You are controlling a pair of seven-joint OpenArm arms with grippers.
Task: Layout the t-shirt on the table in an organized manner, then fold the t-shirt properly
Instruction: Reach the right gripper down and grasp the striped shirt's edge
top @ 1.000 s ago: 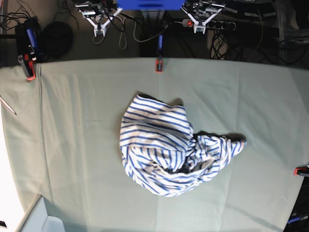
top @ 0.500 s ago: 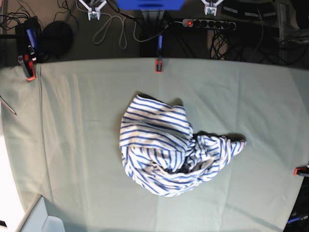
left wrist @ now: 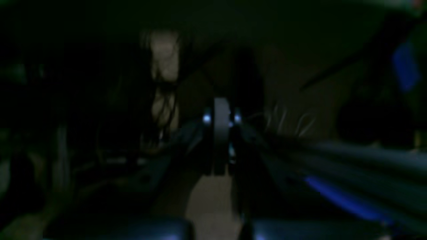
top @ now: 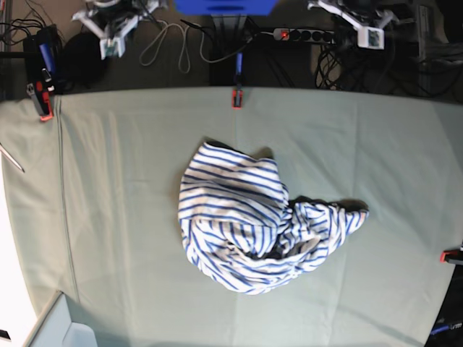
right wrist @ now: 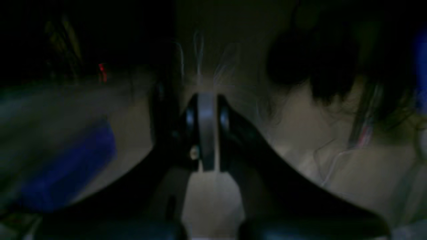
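The t-shirt (top: 242, 217), white with thin blue stripes, lies crumpled in a heap near the middle of the table (top: 108, 217), with one part trailing to the right. Both arms are behind the table's far edge, well away from the shirt. My right gripper (top: 110, 49) is at the top left of the base view and my left gripper (top: 375, 40) is at the top right. In the dark, blurred wrist views the left gripper (left wrist: 218, 113) and the right gripper (right wrist: 206, 110) each show fingers pressed together with nothing between them.
Red clamps hold the cloth at the far edge (top: 236, 97), the far left corner (top: 43, 108) and the right edge (top: 452, 255). Cables and a power strip (top: 311, 34) lie behind the table. A pale box corner (top: 58, 325) sits at the bottom left.
Both grippers have swung outward behind the table, the right one toward the left of the base view and the left one toward its right. The t-shirt has not moved.
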